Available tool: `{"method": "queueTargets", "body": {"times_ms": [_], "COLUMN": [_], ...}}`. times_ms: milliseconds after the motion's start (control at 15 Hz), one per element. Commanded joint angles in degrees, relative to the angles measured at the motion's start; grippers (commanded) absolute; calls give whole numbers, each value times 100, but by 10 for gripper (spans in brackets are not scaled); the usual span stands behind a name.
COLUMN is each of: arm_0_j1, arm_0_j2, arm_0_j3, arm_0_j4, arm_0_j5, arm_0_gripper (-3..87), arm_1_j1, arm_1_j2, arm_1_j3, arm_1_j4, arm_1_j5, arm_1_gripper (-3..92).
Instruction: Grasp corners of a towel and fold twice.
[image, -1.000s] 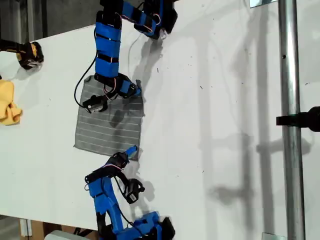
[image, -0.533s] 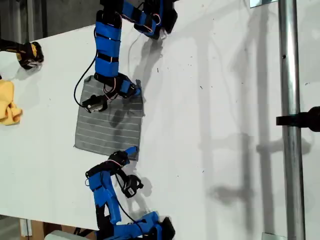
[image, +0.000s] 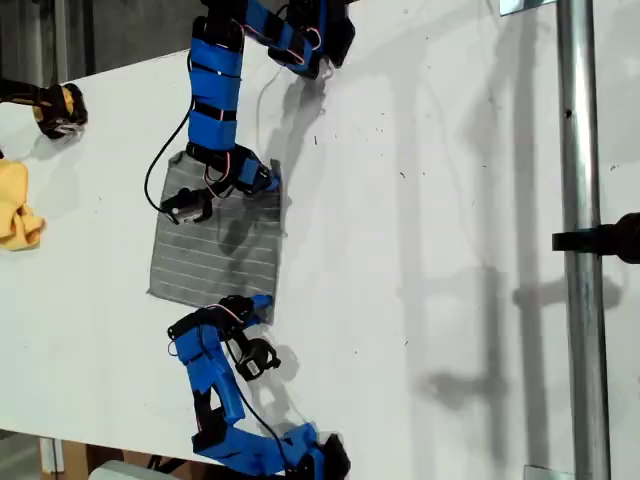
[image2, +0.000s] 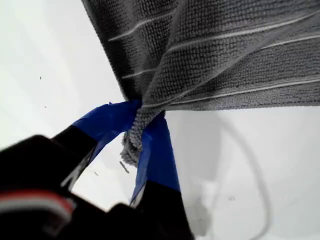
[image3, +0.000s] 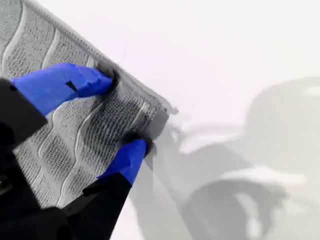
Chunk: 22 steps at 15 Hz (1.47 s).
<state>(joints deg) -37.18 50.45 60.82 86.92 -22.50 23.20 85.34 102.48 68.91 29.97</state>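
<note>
The grey striped towel (image: 215, 255) lies on the white table, left of centre in the exterior view. There, one arm's gripper (image: 268, 182) sits at the towel's upper right corner and the other arm's gripper (image: 262, 300) at its lower right corner. The upper of these arms is first. My first gripper (image2: 142, 117) is shut on a bunched corner (image2: 132, 145), with the towel (image2: 225, 50) lifted off the table. My second gripper (image3: 122, 112) stands open astride another corner (image3: 160, 112), both blue fingertips touching the towel (image3: 50, 140), which lies flat.
A yellow cloth (image: 18, 205) and a black-and-yellow object (image: 55, 108) sit at the exterior view's left edge. A metal pole (image: 578, 240) runs down the exterior view's right side. The table (image: 420, 250) stretches white between the towel and the pole.
Both arms have shifted slightly towards the exterior view's left. The lower arm's body swung up the view while its gripper stayed at the corner. The towel's right edge has drawn in a little.
</note>
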Motion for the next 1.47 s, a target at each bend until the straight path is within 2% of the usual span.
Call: {"method": "queueTargets", "body": {"times_ms": [0, 133, 533, 933, 1067, 1200, 1400], "arm_0_j1": [26, 79, 835, 1608, 2013, 2153, 1573], "arm_0_j2": [105, 167, 765, 3199, 4140, 4992, 5880], "arm_0_j3": [-193, -193, -229, 932, 1978, 2865, 3718], "arm_0_j4": [97, 105, 475, 571, 264, -123, -896], "arm_0_j5": [-35, -44, -114, -993, -1600, -2101, -2145], "arm_0_gripper": [29, -23, -24, -24, -24, -24, -24], "arm_1_j1": [-44, -44, -387, -1863, -2347, -2452, -1582], "arm_1_j2": [431, 439, 1081, 1758, 1635, 1459, 1468], "arm_1_j3": [-18, -18, -158, -1222, -1283, -1283, -1257], "arm_1_j4": [35, 35, 352, 1608, 1705, 1670, 1767], "arm_1_j5": [62, 53, 185, 686, 1020, 1222, 1424], "arm_1_gripper": [-1, -1, -2, -2, -2, -2, -2]}}
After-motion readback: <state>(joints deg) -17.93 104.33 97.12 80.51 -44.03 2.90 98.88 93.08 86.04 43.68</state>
